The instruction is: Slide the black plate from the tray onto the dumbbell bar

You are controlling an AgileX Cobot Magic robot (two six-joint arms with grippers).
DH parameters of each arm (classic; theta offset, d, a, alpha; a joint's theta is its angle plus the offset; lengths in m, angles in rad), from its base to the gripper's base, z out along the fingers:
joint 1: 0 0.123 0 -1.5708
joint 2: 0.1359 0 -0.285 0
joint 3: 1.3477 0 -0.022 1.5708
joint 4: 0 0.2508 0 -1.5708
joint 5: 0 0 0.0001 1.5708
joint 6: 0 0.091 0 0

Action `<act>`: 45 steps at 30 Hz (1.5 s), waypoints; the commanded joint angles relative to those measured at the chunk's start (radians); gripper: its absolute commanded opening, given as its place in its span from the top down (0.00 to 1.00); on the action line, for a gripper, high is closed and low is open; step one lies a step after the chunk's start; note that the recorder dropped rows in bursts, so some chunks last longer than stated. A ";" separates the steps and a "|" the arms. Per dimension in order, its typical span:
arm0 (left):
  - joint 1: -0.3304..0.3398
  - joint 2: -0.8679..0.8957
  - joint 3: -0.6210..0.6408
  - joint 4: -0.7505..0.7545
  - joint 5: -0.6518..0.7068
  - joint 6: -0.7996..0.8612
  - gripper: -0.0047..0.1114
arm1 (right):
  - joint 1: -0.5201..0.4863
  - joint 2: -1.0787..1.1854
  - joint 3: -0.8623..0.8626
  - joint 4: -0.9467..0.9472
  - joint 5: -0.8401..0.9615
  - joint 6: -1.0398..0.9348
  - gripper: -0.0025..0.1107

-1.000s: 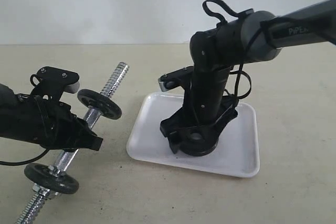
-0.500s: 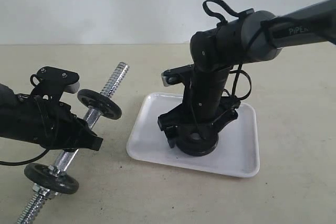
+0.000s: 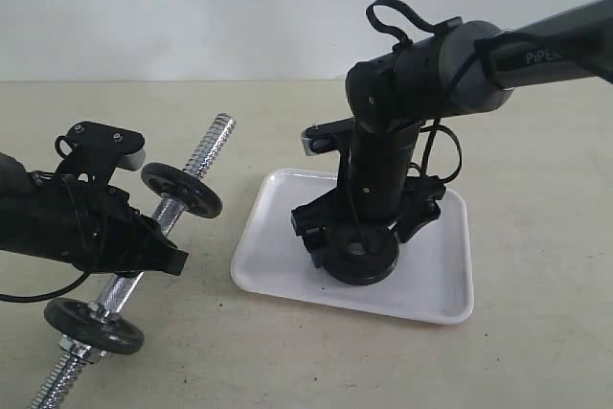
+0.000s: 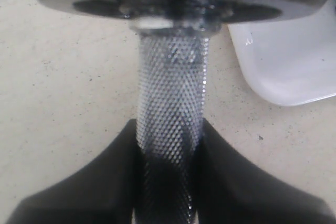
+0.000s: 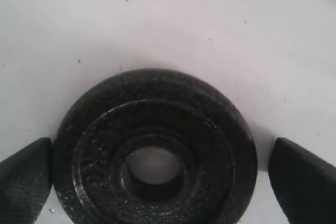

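Straddling black plate (image 5: pixel 94 145), flat inside white tray (image 3: pixel 442 280) on table (image 3: pixel 546 150), with right fingers (image 5: pixel 302 179) released wide, one each side. Clenching left fingers (image 4: pixel 100 182) around knurled middle of dumbbell bar (image 4: pixel 170 87), between two mounted black discs (image 3: pixel 182 190), holding it tilted beside tray, with threaded end raised past upper disc, well apart from black plate.
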 commanded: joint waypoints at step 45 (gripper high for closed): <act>0.003 -0.047 -0.028 -0.019 -0.045 0.001 0.92 | -0.002 0.001 -0.003 -0.049 -0.034 0.044 0.05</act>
